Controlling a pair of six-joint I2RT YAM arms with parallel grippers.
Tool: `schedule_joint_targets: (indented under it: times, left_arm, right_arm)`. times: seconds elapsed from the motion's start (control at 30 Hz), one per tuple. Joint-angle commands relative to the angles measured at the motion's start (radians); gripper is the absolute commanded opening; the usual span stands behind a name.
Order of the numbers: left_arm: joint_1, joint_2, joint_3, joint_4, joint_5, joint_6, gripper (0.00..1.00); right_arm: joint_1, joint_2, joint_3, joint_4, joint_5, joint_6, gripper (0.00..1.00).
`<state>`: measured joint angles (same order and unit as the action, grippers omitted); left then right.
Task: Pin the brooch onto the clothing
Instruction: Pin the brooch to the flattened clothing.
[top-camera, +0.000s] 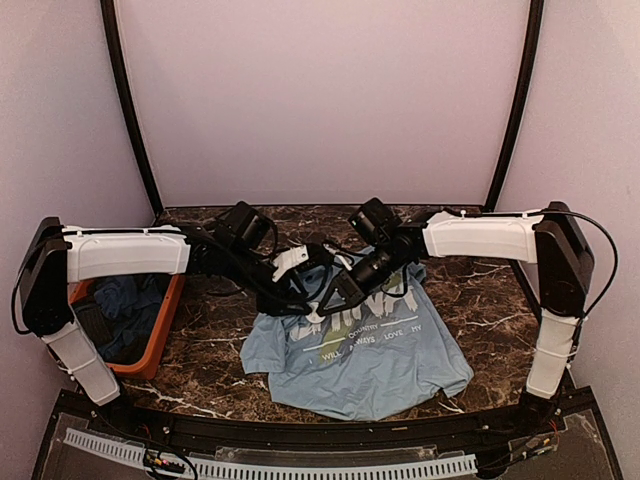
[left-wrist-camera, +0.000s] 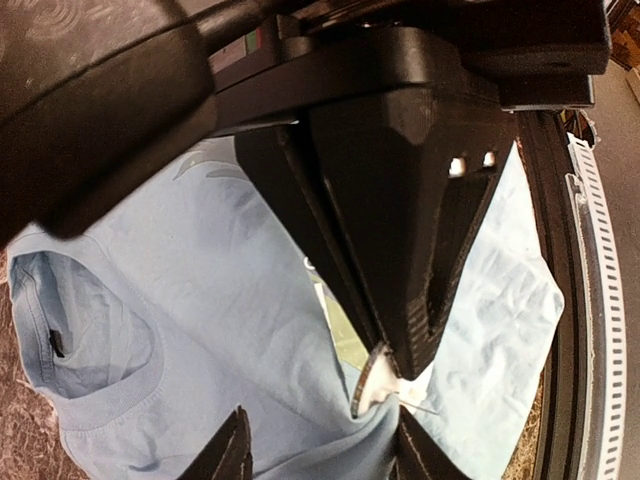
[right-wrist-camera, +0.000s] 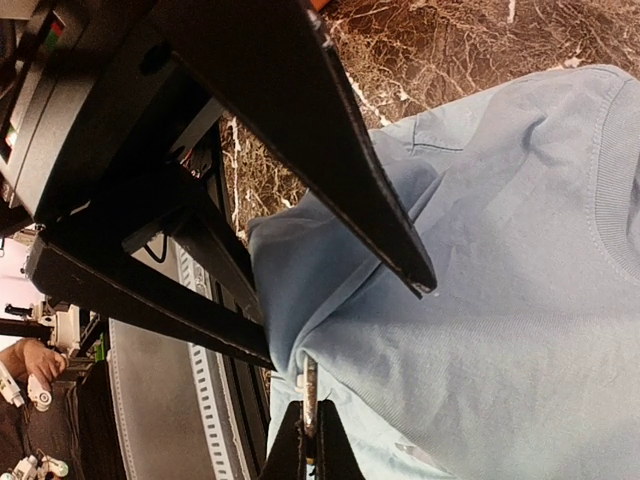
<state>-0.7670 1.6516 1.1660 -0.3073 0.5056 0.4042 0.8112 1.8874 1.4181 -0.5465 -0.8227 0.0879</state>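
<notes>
The dark marbled table (top-camera: 480, 300) carried everything; the clothing (top-camera: 370, 365), a light blue T-shirt with white lettering, lay spread chest-up at its middle, collar toward the far side; an orange bin (top-camera: 168, 325) stood at the table's left edge with dark blue garments (top-camera: 135, 300) inside it; the left arm (top-camera: 130, 252) and the right arm (top-camera: 480, 235) reached inward from their sides and met over the upper part of the clothing, just beside the lettering; the left tool (left-wrist-camera: 320, 455) had its fingers apart astride a raised hump of the light blue fabric, one finger lying on the cloth and the other at the fold's edge, though whether they pressed the fabric could not be told; the right tool (right-wrist-camera: 310, 420) pointed down at that same hump with its fingers together, clamped on the brooch (right-wrist-camera: 310, 385); the brooch showed edge-on as a thin metal sliver at the fingertips, touching the clothing at the fold near the collar.
</notes>
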Motion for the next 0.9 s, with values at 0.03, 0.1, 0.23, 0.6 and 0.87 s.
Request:
schedule_joint_targets:
  times: [0.03,0.1,0.23,0.6,0.87]
  left_arm:
    - [0.000,-0.024,-0.002,-0.047,0.016,0.021,0.44]
    - [0.000,-0.028,-0.003,-0.051,0.027,0.025,0.45]
    - [0.002,-0.036,-0.006,-0.046,0.062,0.030,0.47]
    - [0.002,-0.008,0.003,-0.039,0.138,0.006,0.47]
    - [0.001,0.016,0.013,-0.042,0.152,0.000,0.47]
  right_arm:
    - [0.008,-0.029,-0.015,-0.001,-0.053,-0.051,0.00]
    - [0.008,-0.031,-0.017,0.000,-0.055,-0.055,0.00]
    - [0.008,-0.031,-0.019,-0.002,-0.054,-0.056,0.00]
    - [0.009,-0.028,-0.006,-0.002,-0.052,-0.049,0.00]
    - [0.009,-0.029,0.004,-0.004,-0.054,-0.042,0.00]
